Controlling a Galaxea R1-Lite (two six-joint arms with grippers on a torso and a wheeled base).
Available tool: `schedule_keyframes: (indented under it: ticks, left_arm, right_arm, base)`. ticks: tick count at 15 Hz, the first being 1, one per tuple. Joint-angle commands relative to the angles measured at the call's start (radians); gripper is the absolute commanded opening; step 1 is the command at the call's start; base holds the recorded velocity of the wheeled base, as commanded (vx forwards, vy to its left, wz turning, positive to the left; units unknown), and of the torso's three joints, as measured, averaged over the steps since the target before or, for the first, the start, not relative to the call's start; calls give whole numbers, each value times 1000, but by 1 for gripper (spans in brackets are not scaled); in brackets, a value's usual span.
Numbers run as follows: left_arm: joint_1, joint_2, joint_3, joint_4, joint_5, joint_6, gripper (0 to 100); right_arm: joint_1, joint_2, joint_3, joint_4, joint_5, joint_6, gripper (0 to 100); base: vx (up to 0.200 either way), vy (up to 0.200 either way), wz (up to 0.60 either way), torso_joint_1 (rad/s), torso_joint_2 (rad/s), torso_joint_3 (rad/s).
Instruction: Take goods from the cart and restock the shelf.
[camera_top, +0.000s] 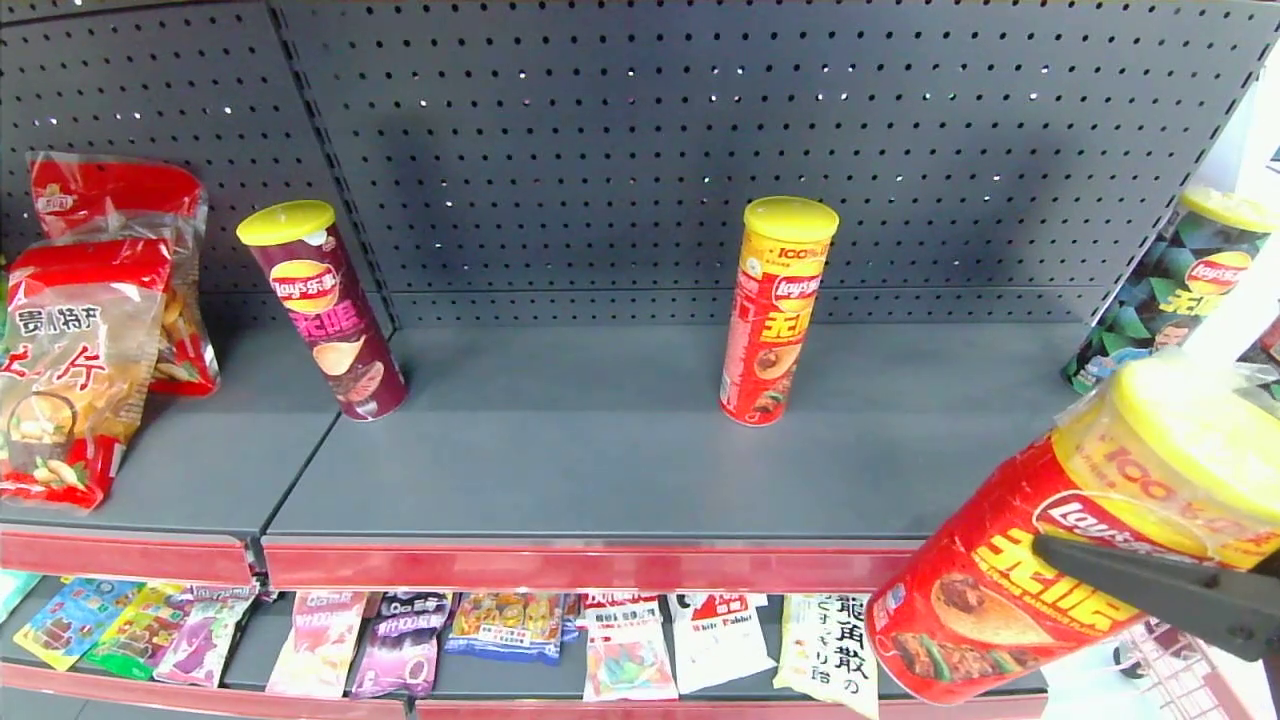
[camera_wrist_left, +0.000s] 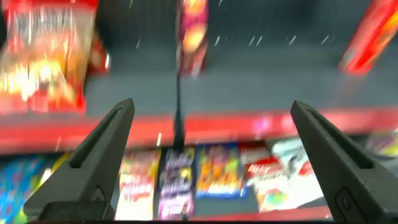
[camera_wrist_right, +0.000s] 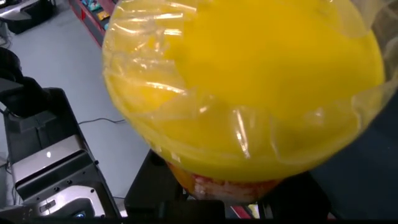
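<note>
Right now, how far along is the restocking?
Looks done: a purple can and a red can stand upright on the shelf. In hand: the right gripper holds a second red can, tilted, near the shelf's right end. To do: set it down; the left gripper is open, empty.

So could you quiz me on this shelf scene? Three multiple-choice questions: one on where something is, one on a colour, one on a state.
1. Where does the purple chip can stand?
A) on the upper shelf, left of the upright red chip can
B) on the floor
C) inside a cart

2. What colour is its lid?
A) red
B) yellow
C) black

3. The left gripper is:
A) shut on a bag
B) open and empty
C) shut on a can

Answers:
1 A: it stands on the grey board, with the red one further right.
2 B: the cap on top is plainly yellow.
3 B: its two fingers stand wide apart with nothing between them.
</note>
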Motion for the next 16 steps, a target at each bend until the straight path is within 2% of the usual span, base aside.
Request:
schedule_keyframes:
  ticks: [1,2,3,4,5,6,7,9,10,12,13,16]
  left_arm:
    - [-26,581,-424,-8,-187,101,100]
    - [-87,706,-514,-7,-290,114,100]
    - [-204,818,-593,-1,-339,115,100]
    - [-332,927,-640,-7,-336,112,100]
    - [-409,1035,-702,-7,-337,104,100]
    - [-423,1090,-737,-8,-341,101,100]
    - [-467,1255,-852,-44,-344,97,100]
    - [-486,1381,-938,-94,-367,95,100]
    - [-512,1479,-1007,-106,-376,95,100]
    - [-520,1521,-1031,-113,-376,95,100]
    - [-556,1621,-1090,-162,-376,98,100]
    - [-569,1706,-1119,-237,-383,117,100]
  right_arm:
    - [-5,-1,9,-1,-3,0,0]
    - [-5,11,6,-1,-7,0,0]
    - [-5,23,-3,1,-23,0,0]
    - [-5,29,-12,3,-30,2,0]
    - [-12,45,-15,3,-30,2,0]
    - [-19,51,-14,3,-32,2,0]
    - [-23,61,-17,3,-32,3,0]
    - [-26,65,-18,3,-49,3,0]
    - [-29,69,-23,3,-59,3,0]
    - [-29,71,-23,3,-61,3,0]
    - [-29,85,-25,1,-61,3,0]
    - [-39,106,-32,-2,-62,3,0]
  base:
    - [0,0,0,0,0,0]
    - [0,0,0,0,0,0]
    - [0,0,0,0,0,0]
    - [0,0,0,0,0,0]
    - [0,0,0,0,0,0]
    - [0,0,0,0,0,0]
    - [0,0,0,0,0,0]
    - [0,0,0,0,0,0]
    - [0,0,0,0,0,0]
    - [0,0,0,0,0,0]
    - [0,0,0,0,0,0]
    - [0,0,0,0,0,0]
